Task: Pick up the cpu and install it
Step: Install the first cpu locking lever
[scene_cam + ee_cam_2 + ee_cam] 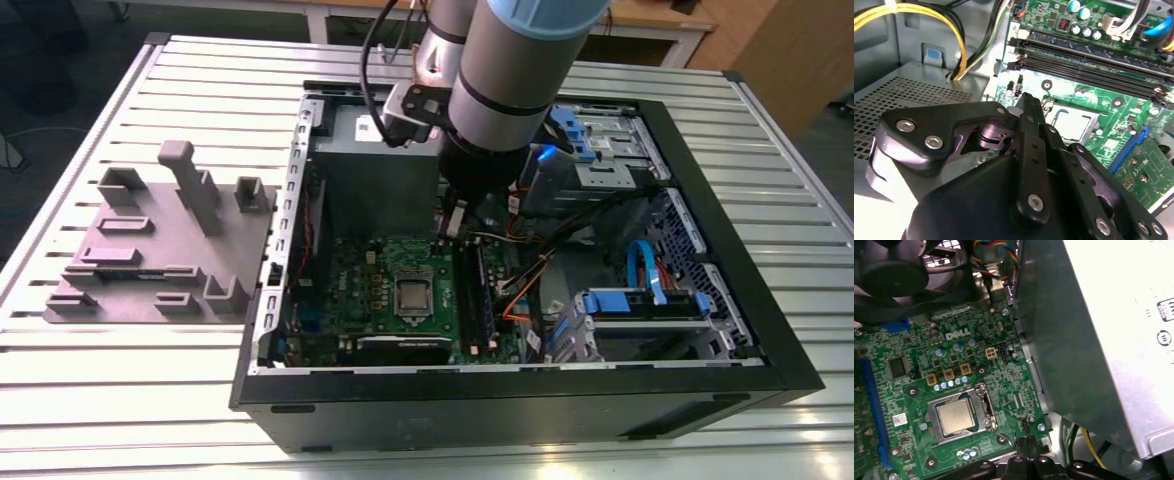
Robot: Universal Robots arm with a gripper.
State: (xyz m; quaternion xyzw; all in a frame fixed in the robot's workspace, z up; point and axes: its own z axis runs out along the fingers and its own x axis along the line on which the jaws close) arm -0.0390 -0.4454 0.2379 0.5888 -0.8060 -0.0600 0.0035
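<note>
The cpu (pixel 956 416) lies flat inside the socket frame (pixel 986 407), silver top up, near the middle of the motherboard (pixel 919 350); you can also spot it in the exterior view (pixel 412 296). From these angles you cannot tell whether the frame is latched down over it or just resting around it. Your hand (pixel 1025 444) hangs above the board's edge, just beside the socket and apart from the chip, with its fingers pressed together and nothing between them. In the second wrist view the hand (pixel 1029 102) points down at the board with the socket just past its tip. The power supply (pixel 1114 340) stands close on one side of the hand, and yellow cables (pixel 961 45) run out from under that box, near the hand's path. All of this sits in the open case (pixel 534 400) on the slatted tabletop (pixel 134 380). As a judgement, the main risks come from the tight space. A sideways drift could knock the hand against the power supply wall or snag the cables and tug their plugs. A drop that is slightly off could land the fingertips on the small parts around the socket, or on the frame's lever, rather than where you mean. If the chip is not fully seated, any push on its top could damage the contacts beneath it.
</note>
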